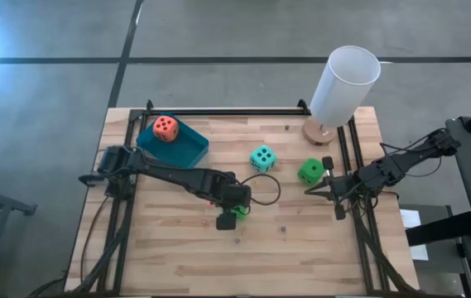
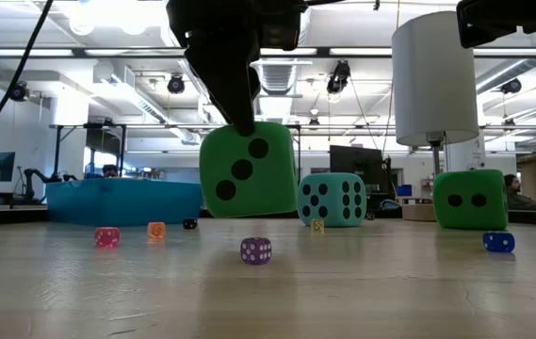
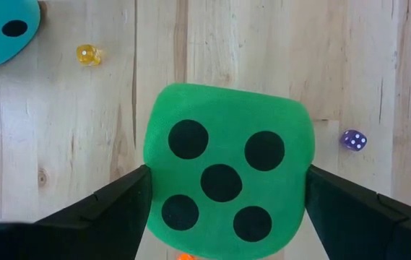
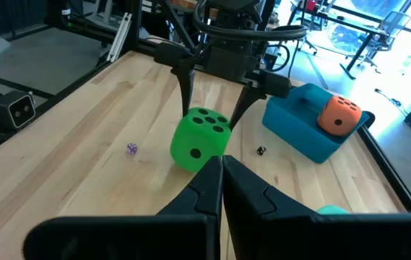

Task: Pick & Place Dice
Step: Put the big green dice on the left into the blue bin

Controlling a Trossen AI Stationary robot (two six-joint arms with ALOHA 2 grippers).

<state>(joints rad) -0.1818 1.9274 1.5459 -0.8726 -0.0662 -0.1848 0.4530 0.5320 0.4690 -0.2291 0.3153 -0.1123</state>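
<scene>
My left gripper [image 1: 231, 217] is at the table's middle, toward the near edge, shut on a bright green die [image 3: 227, 173]; the same green die [image 2: 247, 169] shows in the low view. The second green die [image 1: 309, 170] and the teal die [image 1: 261, 158] rest on the wood toward the right. The orange-red die [image 1: 165, 127] lies in the blue tray [image 1: 187, 151]. My right gripper [image 4: 222, 173] is shut and empty, just near-right of the second green die. My left gripper pinches the green die between its two fingers, one finger [image 3: 111, 209] on each of two opposite side faces [image 3: 154, 173]. The fingers come from above, pointing down. The die is lifted clear of the table, slightly tilted, with its five-pip face [image 3: 223, 180] up.
Several tiny dice lie scattered on the wood, among them a purple one [image 2: 255, 250], a yellow one [image 3: 87, 55] and a blue one [image 2: 498, 242]. A tall white cylinder on a round wooden base [image 1: 343, 87] stands at the far right corner. Black rails [image 1: 218, 111] border the table.
</scene>
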